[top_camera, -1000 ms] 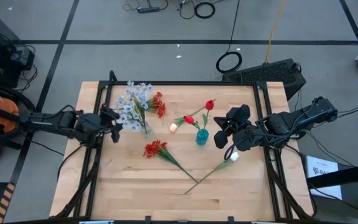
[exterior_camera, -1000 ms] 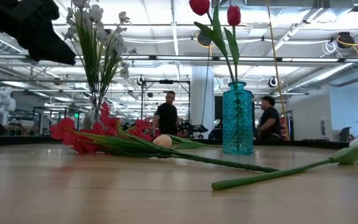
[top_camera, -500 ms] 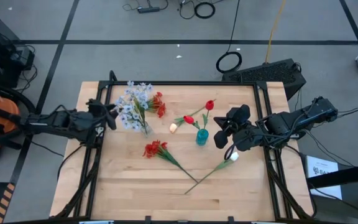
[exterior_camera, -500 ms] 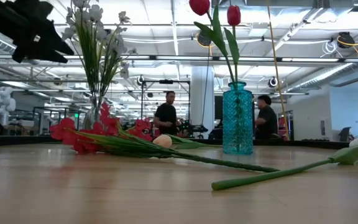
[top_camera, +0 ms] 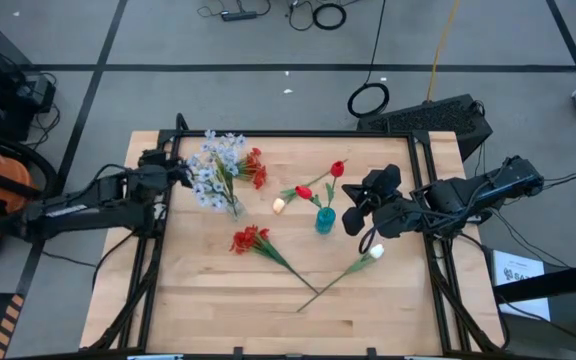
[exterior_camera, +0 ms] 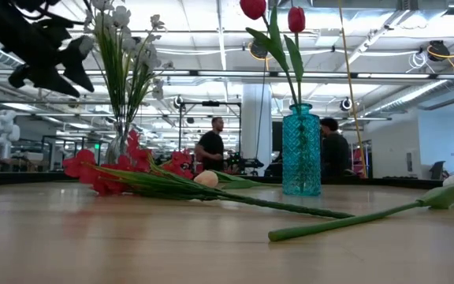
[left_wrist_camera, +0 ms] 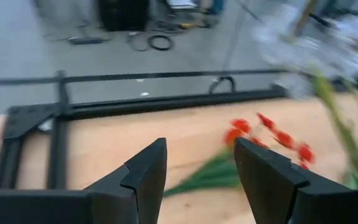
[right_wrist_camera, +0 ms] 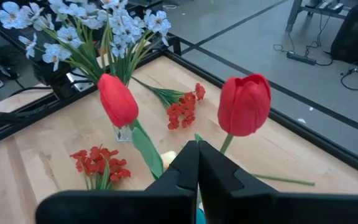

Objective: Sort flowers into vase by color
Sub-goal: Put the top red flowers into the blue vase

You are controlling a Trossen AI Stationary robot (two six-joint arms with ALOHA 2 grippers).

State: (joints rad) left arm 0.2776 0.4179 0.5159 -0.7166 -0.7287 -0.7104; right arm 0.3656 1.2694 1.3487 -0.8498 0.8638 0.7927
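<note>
My left gripper (top_camera: 175,172) (left_wrist_camera: 201,165) hangs open above the table's far left part, beside the pale blue-white sprays (top_camera: 211,168) standing in a clear vase (top_camera: 235,207). My right gripper (top_camera: 351,220) (right_wrist_camera: 197,149) is shut on nothing, just right of the teal vase (top_camera: 325,221) holding two red tulips (right_wrist_camera: 118,99) (right_wrist_camera: 244,104). A white bud flower (top_camera: 375,252) lies on the table near the right gripper. A red cluster (top_camera: 249,240), a second red cluster (top_camera: 256,168) and a cream bud (top_camera: 279,205) also lie flat on the wood.
Black frame rails (top_camera: 288,135) run along the table's far edge and down both sides. The white bud's long stem (top_camera: 330,282) slants toward the near edge, crossing the red cluster's stem. Bare wood (top_camera: 218,310) fills the near part. People stand in the room beyond (exterior_camera: 211,150).
My left gripper has swung toward the table's far edge, away from the clear vase's near side, and has turned as it went; it stays open. The right arm and all flowers have kept still.
</note>
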